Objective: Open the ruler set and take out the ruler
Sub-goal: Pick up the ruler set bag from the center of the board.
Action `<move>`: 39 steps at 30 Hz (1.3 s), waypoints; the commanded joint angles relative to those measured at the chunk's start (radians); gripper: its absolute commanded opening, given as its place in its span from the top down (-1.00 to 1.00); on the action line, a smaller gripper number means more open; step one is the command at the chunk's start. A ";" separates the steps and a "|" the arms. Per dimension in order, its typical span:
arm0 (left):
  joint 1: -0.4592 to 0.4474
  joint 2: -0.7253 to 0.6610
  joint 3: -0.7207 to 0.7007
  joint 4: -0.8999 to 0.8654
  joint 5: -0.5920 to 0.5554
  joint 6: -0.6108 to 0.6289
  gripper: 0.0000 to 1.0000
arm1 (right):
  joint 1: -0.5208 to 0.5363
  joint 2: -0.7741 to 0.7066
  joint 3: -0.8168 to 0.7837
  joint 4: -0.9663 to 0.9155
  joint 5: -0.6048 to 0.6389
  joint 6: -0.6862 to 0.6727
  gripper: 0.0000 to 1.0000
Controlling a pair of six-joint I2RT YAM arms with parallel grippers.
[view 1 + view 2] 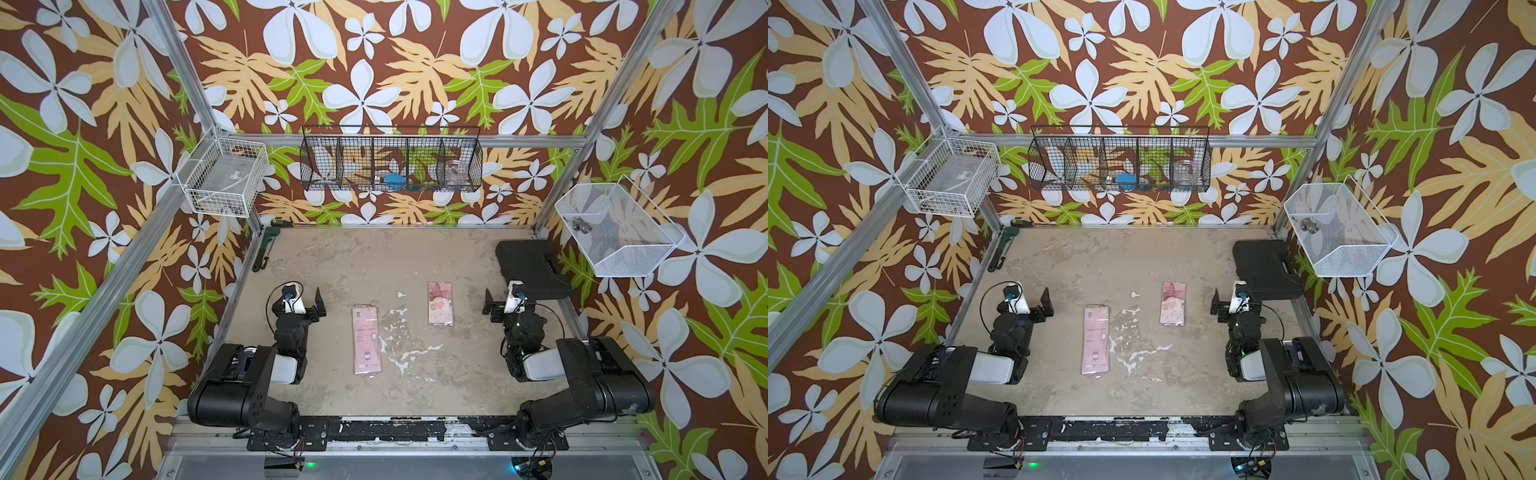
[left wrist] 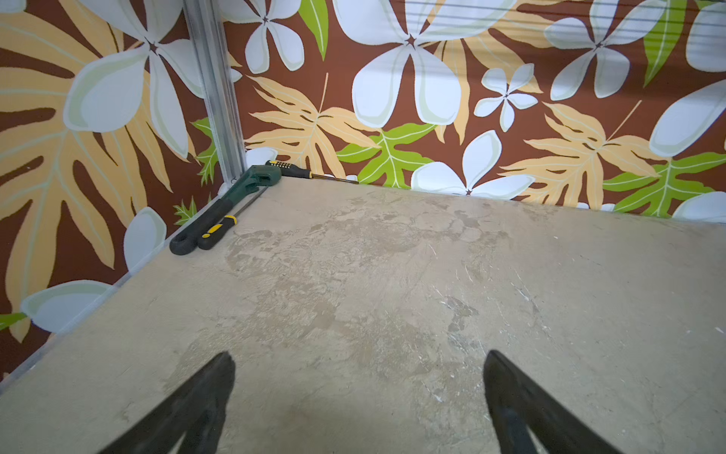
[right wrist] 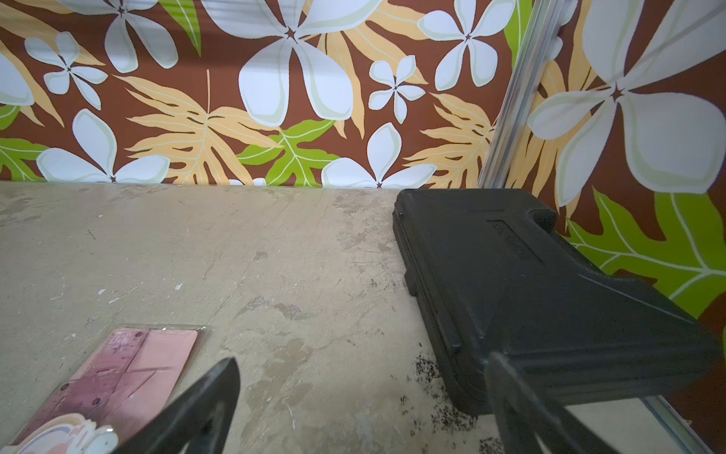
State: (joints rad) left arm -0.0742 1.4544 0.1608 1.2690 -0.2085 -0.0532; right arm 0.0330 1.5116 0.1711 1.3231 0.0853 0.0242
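Observation:
Two flat pink ruler set packs in clear sleeves lie on the worn table in both top views. The longer pack [image 1: 366, 340] [image 1: 1096, 340] sits left of centre. The shorter pack [image 1: 440, 303] [image 1: 1173, 304] sits right of centre, and its end [image 3: 118, 369] shows in the right wrist view beside one finger [image 3: 204, 405]. My left gripper [image 1: 303, 293] [image 2: 359, 355] hovers open over bare table, left of the longer pack. My right gripper [image 1: 503, 293] [image 3: 363, 359] is open too, between the shorter pack and a black case. Neither holds anything.
A black plastic case [image 1: 528, 266] [image 3: 530, 283] lies at the back right, close to my right gripper. A green wrench [image 1: 262, 249] [image 2: 224, 208] and a yellow-handled screwdriver [image 2: 218, 232] lie along the back left edge. Wire baskets [image 1: 390, 162] hang on the walls above.

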 commanded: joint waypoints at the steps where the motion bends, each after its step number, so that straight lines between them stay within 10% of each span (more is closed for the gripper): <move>1: 0.002 -0.003 0.000 0.009 0.011 -0.004 -1.00 | 0.001 0.002 0.002 0.015 0.004 -0.001 -1.00; 19: 0.007 -0.007 0.001 0.009 0.005 -0.007 -0.99 | 0.003 -0.001 -0.001 0.023 0.022 0.000 -1.00; 22: -0.050 -0.176 0.094 -0.286 -0.217 -0.023 -0.99 | 0.084 -0.149 0.046 -0.172 0.183 -0.045 -1.00; 24: -0.082 -0.314 0.224 -0.637 -0.342 -0.269 -0.99 | 0.102 -0.252 0.181 -0.441 0.126 0.019 -1.00; 26: -0.104 -0.399 0.266 -0.727 -0.181 -0.407 -0.99 | 0.095 -0.283 0.294 -0.651 0.156 0.542 -0.99; 27: -0.133 -0.409 0.267 -0.733 -0.131 -0.459 -1.00 | 0.074 -0.276 0.321 -0.665 -0.018 0.669 -1.00; 29: -0.155 -0.370 0.284 -0.749 0.088 -0.563 -0.85 | 0.100 -0.209 0.368 -0.514 -0.496 0.643 -0.86; 31: -0.170 -0.292 0.325 -0.825 0.280 -0.617 -0.66 | 0.211 -0.149 0.466 -0.679 -0.603 0.622 -0.64; 35: -0.235 -0.194 0.304 -0.882 0.495 -0.653 -0.31 | 0.500 -0.070 0.610 -1.033 -0.510 0.387 -0.36; 39: -0.310 -0.204 0.271 -0.976 0.438 -0.643 -0.37 | 0.675 -0.018 0.632 -1.080 -0.429 0.387 -0.38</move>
State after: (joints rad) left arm -0.3614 1.2530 0.4412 0.3851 0.1745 -0.6598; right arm 0.6468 1.4681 0.7898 0.3897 -0.3702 0.4412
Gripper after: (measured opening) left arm 0.683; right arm 0.688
